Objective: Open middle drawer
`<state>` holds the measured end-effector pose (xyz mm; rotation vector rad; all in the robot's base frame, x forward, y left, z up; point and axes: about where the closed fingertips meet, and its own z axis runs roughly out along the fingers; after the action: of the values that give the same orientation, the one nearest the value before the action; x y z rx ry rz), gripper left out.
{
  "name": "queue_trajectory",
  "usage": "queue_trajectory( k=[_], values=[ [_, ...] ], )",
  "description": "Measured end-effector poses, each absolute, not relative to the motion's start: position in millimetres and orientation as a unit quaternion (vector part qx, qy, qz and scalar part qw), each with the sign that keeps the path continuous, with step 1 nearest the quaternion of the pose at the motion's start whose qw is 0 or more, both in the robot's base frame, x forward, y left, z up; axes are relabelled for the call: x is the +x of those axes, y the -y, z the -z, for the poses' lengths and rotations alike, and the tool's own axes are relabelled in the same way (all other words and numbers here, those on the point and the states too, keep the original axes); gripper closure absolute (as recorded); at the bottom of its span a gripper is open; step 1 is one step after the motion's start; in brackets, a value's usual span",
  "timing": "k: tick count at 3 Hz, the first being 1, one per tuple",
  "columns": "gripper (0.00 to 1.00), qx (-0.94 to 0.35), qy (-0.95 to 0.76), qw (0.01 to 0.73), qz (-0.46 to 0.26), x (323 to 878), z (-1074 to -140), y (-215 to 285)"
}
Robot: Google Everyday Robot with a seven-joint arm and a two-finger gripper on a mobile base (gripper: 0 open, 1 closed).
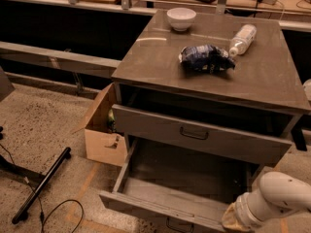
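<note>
The middle drawer (160, 208) stands pulled far out of the grey cabinet, its inside bare and its flat front low in the camera view. Its small dark loop handle (178, 225) shows at the bottom edge. My gripper (232, 221) is at the drawer front's right end, at the tip of my white arm (278, 197), which comes in from the lower right. The arm's end covers most of the gripper. The taller-fronted top drawer (199, 137) above is slightly out.
On the cabinet top (160, 57) lie a white bowl (181, 18), a dark blue bag (205, 58) and a plastic bottle (242, 39). An open cardboard box (101, 130) stands left of the cabinet. A black bar (41, 184) and cable lie on the floor.
</note>
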<state>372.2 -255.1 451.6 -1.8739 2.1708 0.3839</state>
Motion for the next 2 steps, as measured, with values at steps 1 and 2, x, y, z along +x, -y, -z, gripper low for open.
queue_trajectory(
  k=[1, 2],
  values=[
    [1.00, -0.650, -0.735, 0.093, -0.170, 328, -467, 250],
    [1.00, -0.663, -0.723, 0.084, -0.175, 310, -477, 240]
  ],
)
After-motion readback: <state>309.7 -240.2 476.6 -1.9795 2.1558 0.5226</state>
